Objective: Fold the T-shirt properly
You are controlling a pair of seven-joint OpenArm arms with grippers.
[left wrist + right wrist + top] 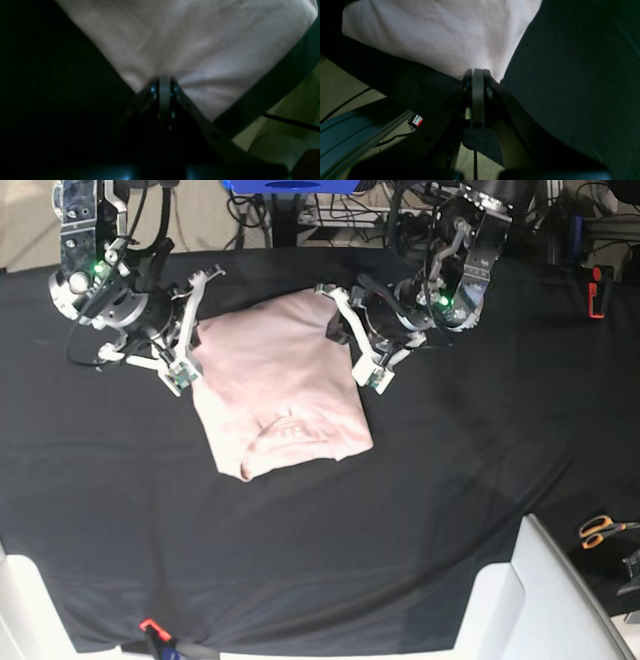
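Note:
The pale pink T-shirt [280,385] lies partly folded on the black cloth [450,470], its collar [290,425] facing the near edge. At its left edge sits my right gripper [193,345], shut on the fabric. The right wrist view shows the closed fingertips [477,72] pinching a corner of the T-shirt [440,32]. On the opposite edge my left gripper [347,335] is also shut. In the left wrist view its fingertips [164,79] clamp the T-shirt [195,42], and creases fan out from the pinch.
Orange-handled scissors [600,529] lie at the right edge. A red object [597,290] stands at the far right. White surfaces [540,600] border the cloth's near right corner. Cables and a blue frame [290,185] run along the back.

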